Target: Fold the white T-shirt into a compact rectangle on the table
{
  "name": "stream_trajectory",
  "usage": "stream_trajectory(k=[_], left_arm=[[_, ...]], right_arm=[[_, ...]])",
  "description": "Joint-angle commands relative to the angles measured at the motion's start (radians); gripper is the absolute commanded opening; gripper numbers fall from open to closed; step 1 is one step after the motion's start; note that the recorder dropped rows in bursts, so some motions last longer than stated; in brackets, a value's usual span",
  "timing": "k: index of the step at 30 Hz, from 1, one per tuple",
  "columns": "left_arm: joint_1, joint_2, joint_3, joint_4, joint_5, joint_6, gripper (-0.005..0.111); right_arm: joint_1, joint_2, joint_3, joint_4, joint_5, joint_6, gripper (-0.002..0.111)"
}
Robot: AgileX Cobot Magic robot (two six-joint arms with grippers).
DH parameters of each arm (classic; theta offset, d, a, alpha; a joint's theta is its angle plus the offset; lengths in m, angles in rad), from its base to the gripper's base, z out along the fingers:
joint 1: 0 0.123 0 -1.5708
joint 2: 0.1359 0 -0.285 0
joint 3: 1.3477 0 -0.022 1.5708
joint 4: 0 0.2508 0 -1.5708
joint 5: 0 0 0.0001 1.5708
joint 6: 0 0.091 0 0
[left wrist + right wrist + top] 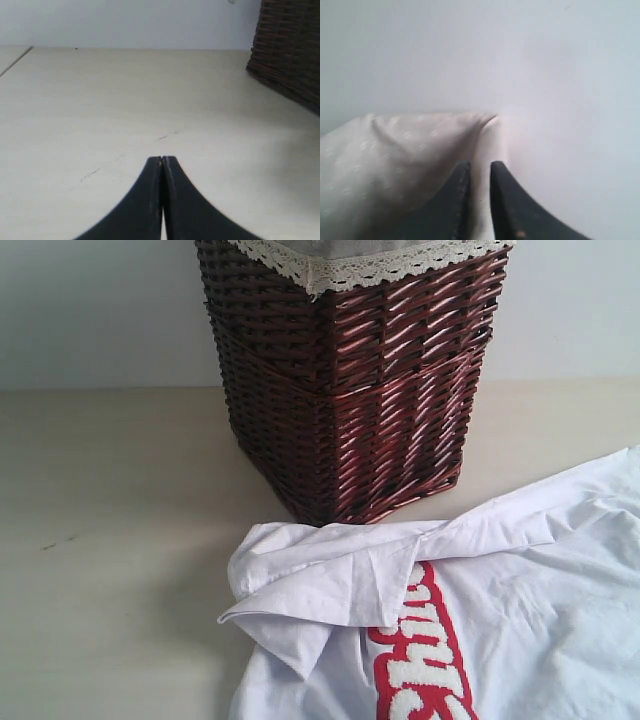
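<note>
T-shirt (540, 580) lies crumpled on counter (120, 540) just beside basket (350, 390), not yet folded; right gripper (480, 167) slightly apart high above counter, left gripper (162, 160) idle, pressed together.

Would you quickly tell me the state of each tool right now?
Left tool: closed, empty, above the table.
Right tool: slightly open, high above the table; no grip visible.

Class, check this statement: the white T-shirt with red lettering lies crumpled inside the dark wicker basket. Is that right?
Not quite. The T-shirt is not inside the basket. It lies crumpled on the table in front of the basket, as the exterior view shows. The rest stands: it is white with red lettering, and the basket is dark wicker.
</note>
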Motion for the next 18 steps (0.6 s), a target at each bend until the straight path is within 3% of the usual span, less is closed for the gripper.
stream_trajectory(k=[1, 4, 9, 13, 18], left_arm=[[0.000, -0.006, -0.004, 0.001, -0.007, 0.003, 0.000], [0.000, -0.006, -0.004, 0.001, -0.007, 0.003, 0.000], [0.000, -0.006, -0.004, 0.001, -0.007, 0.003, 0.000], [0.000, -0.006, -0.004, 0.001, -0.007, 0.003, 0.000], [0.000, -0.006, -0.004, 0.001, -0.007, 0.003, 0.000]], right_arm=[[0.002, 0.094, -0.122, -0.005, -0.057, -0.068, 0.048], [0.002, 0.170, -0.225, -0.085, -0.062, 0.093, 0.055], [0.009, 0.265, -0.352, -0.277, 0.024, 0.352, 0.052], [0.061, 0.302, -0.397, -0.524, 0.060, 0.399, 0.052], [0.127, 0.330, -0.399, -0.684, 0.047, 0.417, 0.052]])
